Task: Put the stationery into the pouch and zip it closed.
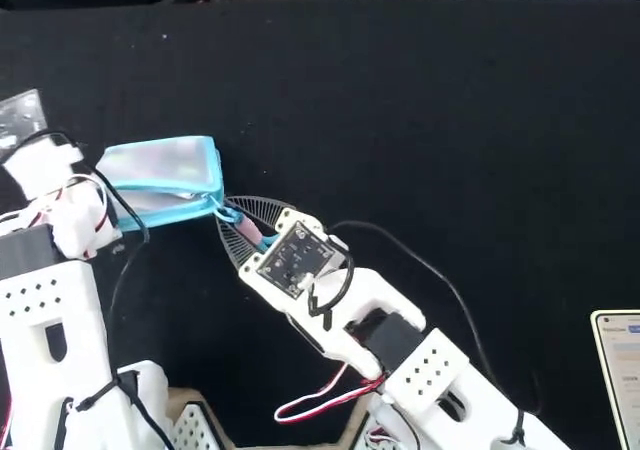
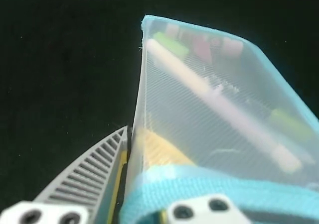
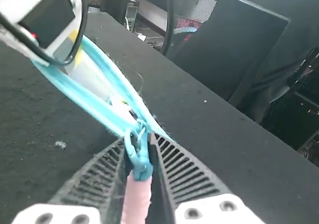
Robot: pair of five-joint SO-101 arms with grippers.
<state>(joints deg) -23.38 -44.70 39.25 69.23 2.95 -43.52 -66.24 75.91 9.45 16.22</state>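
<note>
The left arm stood at the left edge of the black worktop (image 1: 450, 120). Its left gripper (image 1: 105, 195) was pressed together on the end of a turquoise-trimmed translucent mesh pouch (image 1: 165, 175) that sat near that edge. Through the mesh showed a long white pen (image 2: 219, 109) and what looked like green and red pieces. The right arm reached slantwise from the front edge. Its right gripper (image 3: 139, 144) pinched the turquoise zipper pull (image 3: 139, 162) at the pouch's corner, with a pink tab (image 3: 135, 199) caught in the same grip.
</note>
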